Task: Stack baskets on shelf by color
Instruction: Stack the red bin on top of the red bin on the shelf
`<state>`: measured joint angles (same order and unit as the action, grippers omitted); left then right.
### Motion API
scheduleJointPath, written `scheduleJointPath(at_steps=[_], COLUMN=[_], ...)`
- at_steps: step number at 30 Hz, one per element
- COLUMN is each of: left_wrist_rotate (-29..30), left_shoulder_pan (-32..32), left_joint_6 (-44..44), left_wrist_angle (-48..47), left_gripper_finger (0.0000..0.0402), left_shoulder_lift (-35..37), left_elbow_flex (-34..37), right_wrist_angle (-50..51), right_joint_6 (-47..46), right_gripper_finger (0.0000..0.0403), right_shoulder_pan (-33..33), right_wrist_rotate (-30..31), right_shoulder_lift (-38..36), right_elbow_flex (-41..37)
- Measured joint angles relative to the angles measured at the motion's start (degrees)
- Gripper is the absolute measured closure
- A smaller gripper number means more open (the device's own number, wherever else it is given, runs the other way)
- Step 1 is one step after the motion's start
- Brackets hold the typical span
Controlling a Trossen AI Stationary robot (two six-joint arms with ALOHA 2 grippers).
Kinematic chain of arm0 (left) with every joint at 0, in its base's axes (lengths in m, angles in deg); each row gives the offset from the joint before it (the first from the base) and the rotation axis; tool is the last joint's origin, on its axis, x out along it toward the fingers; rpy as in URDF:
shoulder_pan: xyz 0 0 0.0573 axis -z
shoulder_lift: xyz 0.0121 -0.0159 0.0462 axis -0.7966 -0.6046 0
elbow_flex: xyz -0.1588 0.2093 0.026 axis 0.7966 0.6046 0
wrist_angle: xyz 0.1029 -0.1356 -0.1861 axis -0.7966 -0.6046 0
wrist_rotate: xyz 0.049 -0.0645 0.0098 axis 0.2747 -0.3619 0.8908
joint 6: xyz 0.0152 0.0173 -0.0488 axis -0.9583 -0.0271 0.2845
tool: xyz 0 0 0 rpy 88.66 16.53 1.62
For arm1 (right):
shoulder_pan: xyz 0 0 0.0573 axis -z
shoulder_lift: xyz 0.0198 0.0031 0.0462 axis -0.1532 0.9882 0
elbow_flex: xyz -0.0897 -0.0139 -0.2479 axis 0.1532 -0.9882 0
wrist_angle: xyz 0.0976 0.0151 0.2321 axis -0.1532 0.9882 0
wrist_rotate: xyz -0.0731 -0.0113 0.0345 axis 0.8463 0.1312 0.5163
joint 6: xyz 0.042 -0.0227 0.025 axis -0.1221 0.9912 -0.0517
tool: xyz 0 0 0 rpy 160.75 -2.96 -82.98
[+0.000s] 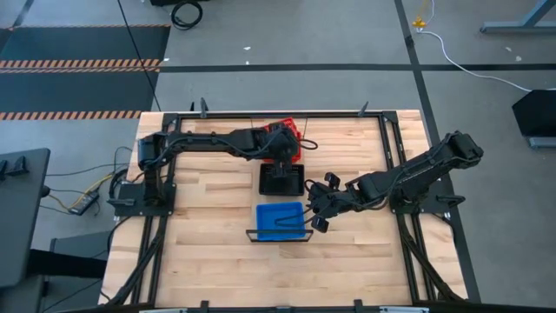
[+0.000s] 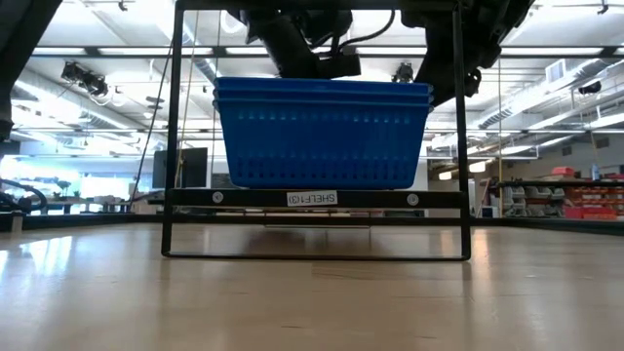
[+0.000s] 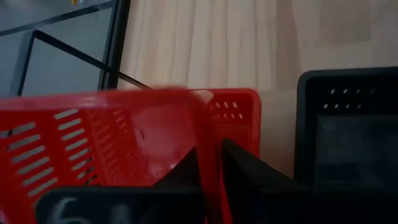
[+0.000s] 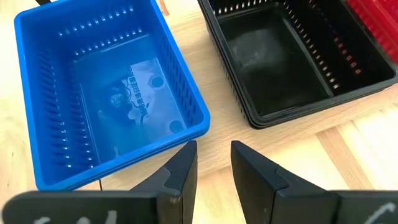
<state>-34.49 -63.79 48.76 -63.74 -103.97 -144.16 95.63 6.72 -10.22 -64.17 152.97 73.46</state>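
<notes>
The left gripper (image 3: 208, 180) was closest to its wrist camera. Its two dark fingers sat close on each side of one wall of the red basket (image 3: 106, 137). They looked pinched on that wall.

The red basket was at the far side of the black baskets (image 1: 281, 179), touching them or just beside them. The left gripper (image 1: 282, 149) was right on top of it. So the left arm was much nearer to the red one, and I think the next move was the left arm's: let go or press the basket down.

On the other side of the black baskets sat the blue baskets (image 1: 280, 217). The three colors made one row along the shelf (image 2: 312, 198). Each basket seemed to lie with its long side across that row.

The right gripper (image 4: 214, 168) hung just beside the black baskets and the blue ones. Its fingers were apart and held nothing.

The shelf stood on a planked wooden table (image 1: 208, 252). Around the table was a grey floor with cables. Beyond it was a big room with ceiling lights and racks.
</notes>
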Motion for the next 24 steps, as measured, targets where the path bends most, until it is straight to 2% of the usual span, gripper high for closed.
scheduleJointPath(at_steps=[12,24], left_wrist_rotate=[0.41,2.54], left_shoulder_pan=[0.33,2.50], left_joint_6=[0.01,-0.45], left_wrist_angle=[0.51,1.14], left_gripper_finger=[0.0301,0.0287], left_shoulder_lift=[0.55,2.52], left_elbow_flex=[-0.02,-0.09], right_wrist_angle=[-0.07,-0.28], right_joint_6=[0.04,0.04], right_gripper_finger=[0.0298,0.0298], right_shoulder_pan=[0.00,0.00], right_wrist_rotate=[0.02,0.00], right_shoulder_lift=[0.00,0.00], right_elbow_flex=[0.00,0.00])
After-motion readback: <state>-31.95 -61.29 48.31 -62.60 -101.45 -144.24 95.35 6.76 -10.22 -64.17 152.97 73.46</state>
